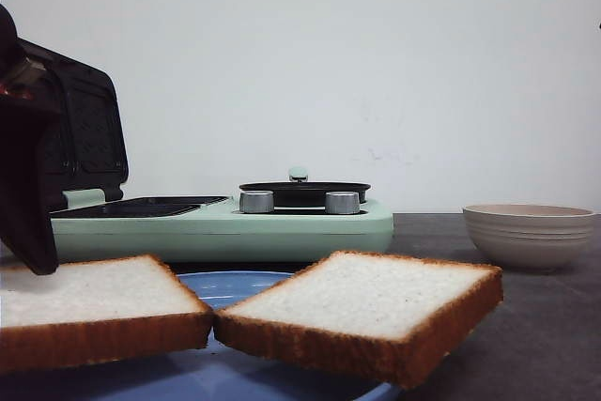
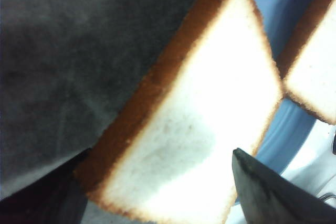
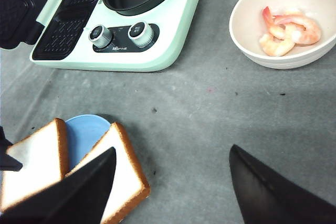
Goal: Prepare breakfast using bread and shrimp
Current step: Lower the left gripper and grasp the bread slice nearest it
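Left wrist view puts the left gripper (image 2: 157, 192) spread open, straddling the left bread slice (image 2: 194, 124) on the blue plate (image 2: 286, 129); the right gripper (image 3: 170, 182), also open, hovers farther off.

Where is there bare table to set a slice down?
Bare grey table lies between the breakfast maker, shrimp bowl and blue plate. The plate is crowded: both bread slices overhang it.
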### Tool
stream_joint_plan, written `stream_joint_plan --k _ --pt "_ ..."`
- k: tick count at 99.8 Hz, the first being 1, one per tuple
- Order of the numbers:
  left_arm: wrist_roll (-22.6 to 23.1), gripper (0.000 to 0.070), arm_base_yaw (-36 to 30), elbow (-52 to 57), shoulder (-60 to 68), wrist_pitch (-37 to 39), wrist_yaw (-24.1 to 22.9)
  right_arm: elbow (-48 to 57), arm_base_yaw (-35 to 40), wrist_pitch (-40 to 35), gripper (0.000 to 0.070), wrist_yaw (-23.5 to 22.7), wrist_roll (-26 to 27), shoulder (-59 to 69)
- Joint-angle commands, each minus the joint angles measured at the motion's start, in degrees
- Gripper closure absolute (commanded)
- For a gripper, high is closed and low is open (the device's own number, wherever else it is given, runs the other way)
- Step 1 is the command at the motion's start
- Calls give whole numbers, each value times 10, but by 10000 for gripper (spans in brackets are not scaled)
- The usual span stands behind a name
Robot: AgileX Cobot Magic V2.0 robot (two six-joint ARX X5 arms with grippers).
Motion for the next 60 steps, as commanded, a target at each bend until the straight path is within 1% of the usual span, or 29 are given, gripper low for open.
stream_joint_plan --k 1,16,25,34,50,60 --pt "5 254 -5 8 9 9 4 9 0 5 273 -2 -7 2" --pt "2 257 -6 8 9 18 4 9 0 5 273 -2 -7 2" --pt "3 291 -6 8 9 17 4 9 0 5 273 -2 -7 2" --pt "3 421 -6 8 9 17 4 9 0 5 273 -2 -7 2" --pt "3 700 -6 8 9 17 4 9 0 5 273 -2 -7 2" --pt "2 700 -6 8 5 5 4 9 0 5 273 -2 -7 2"
